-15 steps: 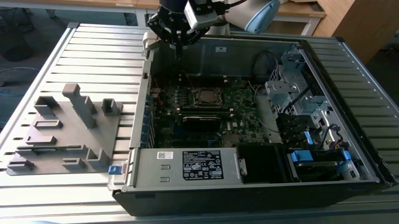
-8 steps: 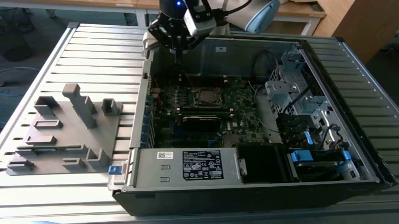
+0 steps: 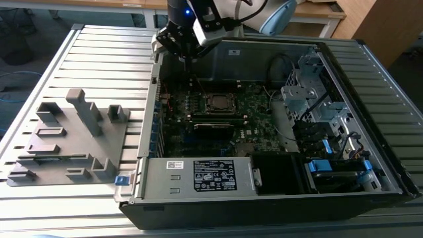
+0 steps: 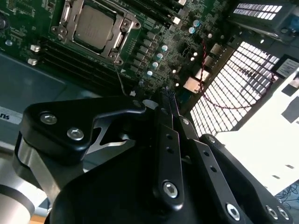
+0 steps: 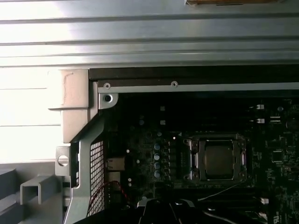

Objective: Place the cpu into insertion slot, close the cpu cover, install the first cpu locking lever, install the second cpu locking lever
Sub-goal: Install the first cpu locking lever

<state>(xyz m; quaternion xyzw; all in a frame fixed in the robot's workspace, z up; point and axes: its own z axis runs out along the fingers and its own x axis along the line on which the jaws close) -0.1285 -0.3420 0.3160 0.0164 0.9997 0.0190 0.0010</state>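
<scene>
Hanging over the far corner of the open case (image 3: 153, 99), toward the exterior view's left, the gripper (image 3: 190, 60) isn't touching anything. In the second wrist view its fingers (image 4: 170, 114) are pressed together to a thin tip with nothing pinched between them. The gripper (image 4: 167, 95) sits above the green board (image 4: 187, 42), near a red wire (image 4: 205, 60) and the perforated case wall.

The cpu (image 3: 218, 102) is already down in the slot (image 3: 218, 95), roughly mid-board and well apart from the gripper. Both wrist views show it pretty clearly. The dull silver top of the cpu (image 4: 95, 25) shows through the square cut-out, and the cover (image 4: 124, 29) lies flat around it like a frame. It's the same in the first wrist view, where the cpu (image 5: 218, 158) sits inside the cover (image 5: 194, 161) and the slot (image 5: 215, 138). The dark gripper (image 5: 158, 204) pokes in at the edge of that picture.

Can't really tell from these shots whether the two locking levers are latched. There are thin metal bits along the slot's sides, but they're too small to read.

Other stuff: the case sits on a slatted metal table (image 3: 99, 54). A grey fixture (image 3: 73, 144) is beside it on the exterior view's left, and a power supply (image 3: 198, 176) fills the near end of the case.
</scene>
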